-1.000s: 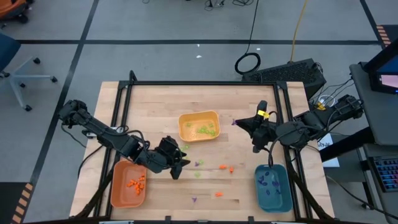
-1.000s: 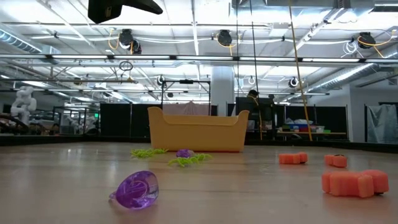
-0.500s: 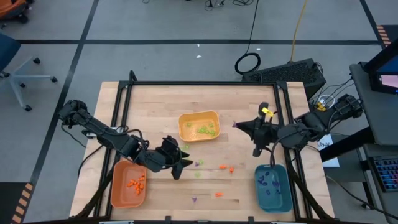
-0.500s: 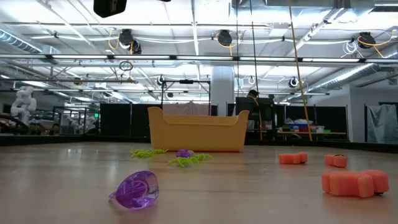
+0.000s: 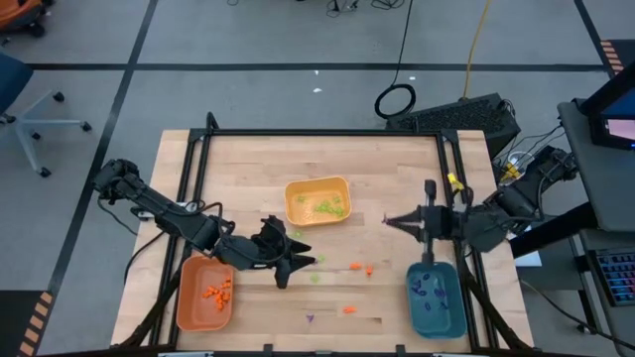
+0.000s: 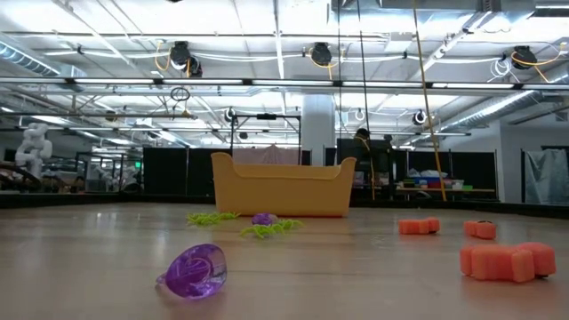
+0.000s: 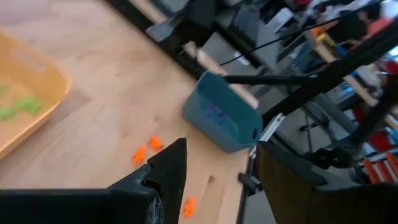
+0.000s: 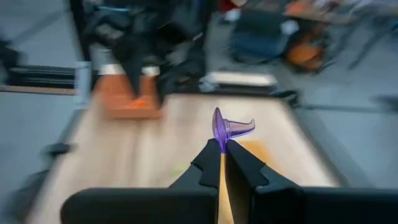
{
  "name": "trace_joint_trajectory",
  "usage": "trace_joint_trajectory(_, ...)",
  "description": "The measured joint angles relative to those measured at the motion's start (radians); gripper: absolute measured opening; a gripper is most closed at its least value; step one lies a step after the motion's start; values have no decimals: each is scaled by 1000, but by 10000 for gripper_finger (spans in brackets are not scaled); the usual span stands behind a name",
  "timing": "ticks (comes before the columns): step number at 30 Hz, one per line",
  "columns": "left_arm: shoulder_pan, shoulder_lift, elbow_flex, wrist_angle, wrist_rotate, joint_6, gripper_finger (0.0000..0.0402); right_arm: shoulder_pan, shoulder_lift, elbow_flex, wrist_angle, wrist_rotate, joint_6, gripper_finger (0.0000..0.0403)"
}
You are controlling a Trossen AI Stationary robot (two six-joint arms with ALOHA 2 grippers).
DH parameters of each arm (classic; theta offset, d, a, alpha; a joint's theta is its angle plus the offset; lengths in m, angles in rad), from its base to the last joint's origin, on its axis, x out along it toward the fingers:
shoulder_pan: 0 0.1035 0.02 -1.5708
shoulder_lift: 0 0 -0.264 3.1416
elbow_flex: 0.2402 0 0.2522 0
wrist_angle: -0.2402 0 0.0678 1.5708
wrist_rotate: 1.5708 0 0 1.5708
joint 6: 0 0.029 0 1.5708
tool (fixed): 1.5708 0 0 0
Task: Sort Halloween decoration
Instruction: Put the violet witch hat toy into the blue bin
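Right claw point(image 8: 221, 148) toward teal tray, purple piece point(image 8: 229, 128) pinched

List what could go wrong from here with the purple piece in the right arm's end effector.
1. The right end effector pinches the small purple plastic decoration piece only at its thin lower edge, so it may slip out before reaching the teal rectangular plastic tray.
2. The piece sticks up past the fingertips; released off-centre, it might bounce off the tray rim onto the light wooden table.

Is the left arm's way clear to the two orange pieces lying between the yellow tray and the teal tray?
Probably yes. The left gripper is open and empty, and only bare wood and a green piece separate it from the orange pieces.
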State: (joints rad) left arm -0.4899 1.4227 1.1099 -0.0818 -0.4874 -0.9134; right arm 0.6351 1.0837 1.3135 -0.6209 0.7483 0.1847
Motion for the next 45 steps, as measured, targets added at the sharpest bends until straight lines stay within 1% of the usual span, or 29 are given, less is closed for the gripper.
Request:
trace_joint_trajectory(3, 6, 0, 0, 69, 8, 58, 192, 38, -14, 0, -58, -83, 123, 0)
trace_joint_trajectory(8, 28, 0, 1, 121, 17, 118, 192, 86, -43, 0, -188, -276, 353, 0)
trace_joint_trajectory(12, 49, 5, 18, 119, 47, 148, 192, 118, -54, 0, -365, -438, 545, 0)
trace_joint_trajectory(15, 65, 27, 55, 117, 89, 196, 192, 145, -49, 0, -522, -538, 639, 0)
trace_joint_trajectory(17, 73, 55, 93, 120, 111, 239, 192, 170, -42, 0, -608, -549, 678, 0)
trace_joint_trajectory(19, 78, 88, 130, 120, 120, 276, 192, 195, -35, 0, -652, -548, 693, 0)
trace_joint_trajectory(22, 81, 155, 194, 117, 120, 320, 192, 224, -25, 0, -662, -543, 690, 0)
trace_joint_trajectory(26, 81, 248, 285, 85, 121, 319, 192, 253, 3, 0, -663, -541, 690, 0)
trace_joint_trajectory(29, 80, 316, 362, 83, 139, 325, 192, 280, 19, -29, -648, -543, 703, 0)
trace_joint_trajectory(32, 80, 368, 441, 60, 162, 348, 192, 307, 22, -97, -609, -544, 742, 0)
trace_joint_trajectory(37, 80, 435, 543, -88, 173, 380, 192, 342, 22, -227, -516, -543, 830, 0)
trace_joint_trajectory(39, 80, 454, 555, -109, 184, 378, 192, 352, 22, -274, -449, -543, 848, 0)
trace_joint_trajectory(45, 76, 494, 554, -175, 273, 369, 192, 376, 22, -412, -226, -562, 874, 0)
